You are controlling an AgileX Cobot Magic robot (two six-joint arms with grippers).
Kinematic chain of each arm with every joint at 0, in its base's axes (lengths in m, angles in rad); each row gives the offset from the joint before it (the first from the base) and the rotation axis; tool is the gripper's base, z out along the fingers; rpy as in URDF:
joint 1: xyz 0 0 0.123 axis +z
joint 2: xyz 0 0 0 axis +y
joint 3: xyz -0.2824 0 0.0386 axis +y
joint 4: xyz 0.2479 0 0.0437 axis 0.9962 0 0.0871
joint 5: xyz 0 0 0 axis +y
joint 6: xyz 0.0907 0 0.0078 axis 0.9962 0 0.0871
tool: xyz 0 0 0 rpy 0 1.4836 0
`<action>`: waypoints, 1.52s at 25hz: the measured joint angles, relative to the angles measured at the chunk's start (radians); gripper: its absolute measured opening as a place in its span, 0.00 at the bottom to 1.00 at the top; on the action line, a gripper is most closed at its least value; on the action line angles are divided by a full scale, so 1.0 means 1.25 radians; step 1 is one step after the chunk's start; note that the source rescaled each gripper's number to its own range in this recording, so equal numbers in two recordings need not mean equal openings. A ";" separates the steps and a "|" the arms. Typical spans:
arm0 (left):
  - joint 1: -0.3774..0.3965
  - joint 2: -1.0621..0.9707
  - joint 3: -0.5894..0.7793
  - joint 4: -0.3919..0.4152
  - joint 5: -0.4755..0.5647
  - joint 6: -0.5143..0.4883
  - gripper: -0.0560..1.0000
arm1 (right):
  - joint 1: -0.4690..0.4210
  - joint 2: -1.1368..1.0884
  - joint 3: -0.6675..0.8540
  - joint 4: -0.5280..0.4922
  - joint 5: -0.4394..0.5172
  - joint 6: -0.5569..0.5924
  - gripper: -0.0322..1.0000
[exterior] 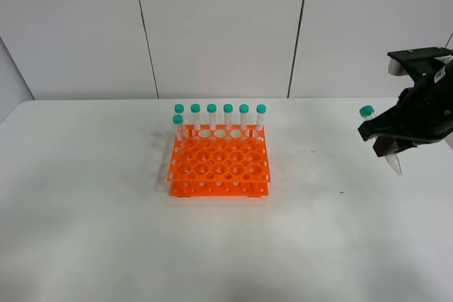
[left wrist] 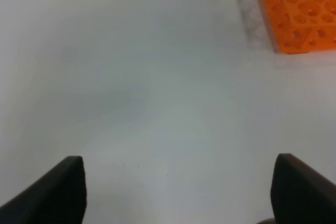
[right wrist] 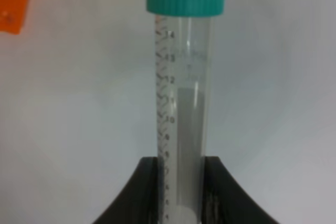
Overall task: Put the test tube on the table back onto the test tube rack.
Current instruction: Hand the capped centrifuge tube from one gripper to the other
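My right gripper [exterior: 386, 138] is shut on a clear test tube [exterior: 391, 161] with a teal cap [exterior: 367, 112] and holds it tilted above the white table [exterior: 106, 217] at the far right. In the right wrist view the tube [right wrist: 184, 103] stands between the black fingers [right wrist: 149, 192]. The orange test tube rack [exterior: 219, 162] sits mid-table, well left of that gripper, with several teal-capped tubes [exterior: 228, 117] in its back rows. My left gripper [left wrist: 178, 192] is open and empty over bare table; a corner of the rack [left wrist: 299, 11] shows in its view.
A grey panelled wall [exterior: 219, 26] runs behind the table's far edge. White tabletop lies between the rack and the right gripper, and in front of the rack.
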 joint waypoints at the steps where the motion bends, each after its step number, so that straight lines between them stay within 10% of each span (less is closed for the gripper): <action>1: 0.000 0.000 0.000 0.000 0.000 0.000 1.00 | 0.000 -0.012 0.036 0.013 -0.028 -0.021 0.06; 11: 0.000 0.000 0.000 0.000 0.000 0.000 1.00 | 0.011 -0.029 0.126 0.271 -0.108 -0.329 0.06; 20: 0.000 0.000 0.000 0.000 0.000 0.000 1.00 | 0.196 -0.029 0.126 0.361 -0.156 -0.566 0.06; 38: 0.000 0.015 -0.028 0.000 -0.024 -0.027 1.00 | 0.200 -0.025 0.126 0.750 -0.161 -0.956 0.06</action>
